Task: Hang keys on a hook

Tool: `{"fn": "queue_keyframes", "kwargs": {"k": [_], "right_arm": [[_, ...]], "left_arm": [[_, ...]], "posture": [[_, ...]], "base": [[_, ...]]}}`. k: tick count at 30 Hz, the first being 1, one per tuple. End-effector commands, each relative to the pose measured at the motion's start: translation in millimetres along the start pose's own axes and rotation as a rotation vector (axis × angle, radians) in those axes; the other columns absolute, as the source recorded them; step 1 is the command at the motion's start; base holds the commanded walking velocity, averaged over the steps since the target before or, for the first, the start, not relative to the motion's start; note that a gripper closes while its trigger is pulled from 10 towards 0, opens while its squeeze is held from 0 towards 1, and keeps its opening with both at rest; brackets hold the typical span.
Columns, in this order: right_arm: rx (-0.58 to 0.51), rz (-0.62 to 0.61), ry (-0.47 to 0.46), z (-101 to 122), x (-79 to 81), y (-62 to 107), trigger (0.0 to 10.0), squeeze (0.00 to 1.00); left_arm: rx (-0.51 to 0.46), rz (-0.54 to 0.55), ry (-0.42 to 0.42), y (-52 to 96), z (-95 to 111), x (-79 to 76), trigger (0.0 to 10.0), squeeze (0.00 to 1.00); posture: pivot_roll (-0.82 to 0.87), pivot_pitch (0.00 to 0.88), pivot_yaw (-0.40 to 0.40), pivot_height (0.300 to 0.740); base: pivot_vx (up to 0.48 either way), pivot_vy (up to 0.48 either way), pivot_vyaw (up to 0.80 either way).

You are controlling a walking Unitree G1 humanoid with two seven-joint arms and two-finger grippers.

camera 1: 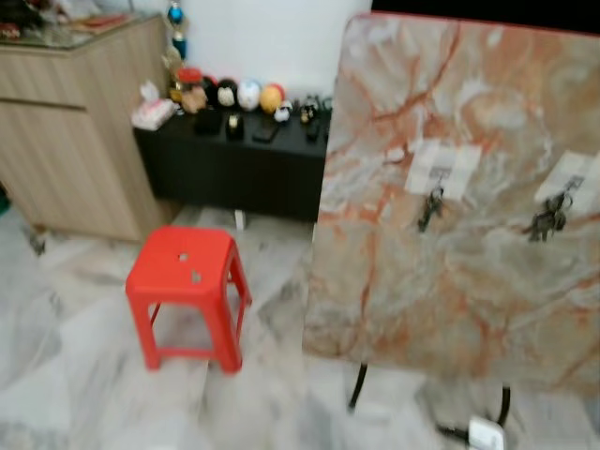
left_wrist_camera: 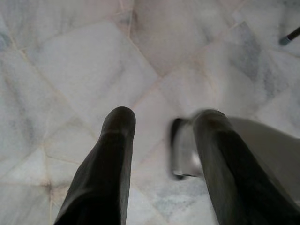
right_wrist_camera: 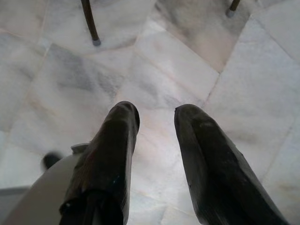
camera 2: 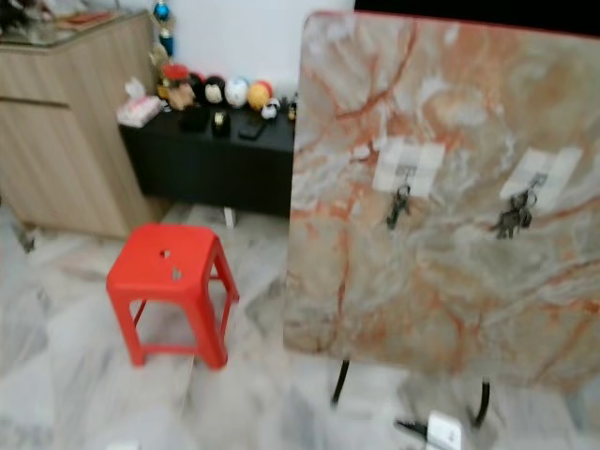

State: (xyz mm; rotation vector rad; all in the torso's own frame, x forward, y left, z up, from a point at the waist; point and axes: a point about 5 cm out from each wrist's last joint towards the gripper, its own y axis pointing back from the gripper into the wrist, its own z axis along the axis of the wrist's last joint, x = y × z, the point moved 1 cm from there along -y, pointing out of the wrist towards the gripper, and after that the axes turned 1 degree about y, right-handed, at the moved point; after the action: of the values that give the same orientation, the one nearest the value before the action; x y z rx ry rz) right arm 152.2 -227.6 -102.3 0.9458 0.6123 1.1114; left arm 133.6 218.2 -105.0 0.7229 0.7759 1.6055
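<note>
Two key bunches already hang on hooks about halfway up the slab, both grippers dangle over the floor with jaws apart and empty, so it looks done.

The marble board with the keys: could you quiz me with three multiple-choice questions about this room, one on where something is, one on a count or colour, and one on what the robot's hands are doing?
1. Where does the red stool stand?
A. On the black cabinet
B. On the floor, left of the marble board
C. Behind the board

2. How many key bunches hang on the board?
A. Two
B. Four
C. None

3. What state are the left hand and right hand in?
A. Both open, empty, above the floor
B. Both clamping keys
C. One gripping the stool

Answers: B, the stool sits on floor tiles beside the board; A, one bunch hangs from each of the two hooks, the other bunch further right; A, gaps between fingers show only tiles.
</note>
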Motion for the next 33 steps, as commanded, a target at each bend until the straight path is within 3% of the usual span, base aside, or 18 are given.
{"fn": "queue_keyframes", "kwargs": {"k": [1, 19, 33], "right_arm": [[-0.004, 0.02, -0.001, 2, 10.0, -1.2, 10.0, 0.0], [-0.023, 0.032, 0.008, 12, 17.3, -2.7, 10.0, 0.0], [-0.05, 0.02, 0.009, 27, -4.6, -1.3, 10.0, 0.0]], "left_arm": [[0.02, 0.012, 0.009, 1.7, -5, 4.7, 10.0, 0.0], [-0.005, 0.036, 0.054, -0.5, 2, 3.8, 10.0, 0.0], [-0.012, 0.037, 0.076, -1.4, 4, 2.0, 10.0, 0.0]], "posture": [[0.09, 0.0, -0.064, 0.718], [0.1, 0.0, -0.081, 0.718], [0.1, 0.0, -0.096, 0.718]], "base": [[0.0, 0.315, 0.0], [0.0, 0.314, 0.0], [0.0, 0.312, 0.0]]}}
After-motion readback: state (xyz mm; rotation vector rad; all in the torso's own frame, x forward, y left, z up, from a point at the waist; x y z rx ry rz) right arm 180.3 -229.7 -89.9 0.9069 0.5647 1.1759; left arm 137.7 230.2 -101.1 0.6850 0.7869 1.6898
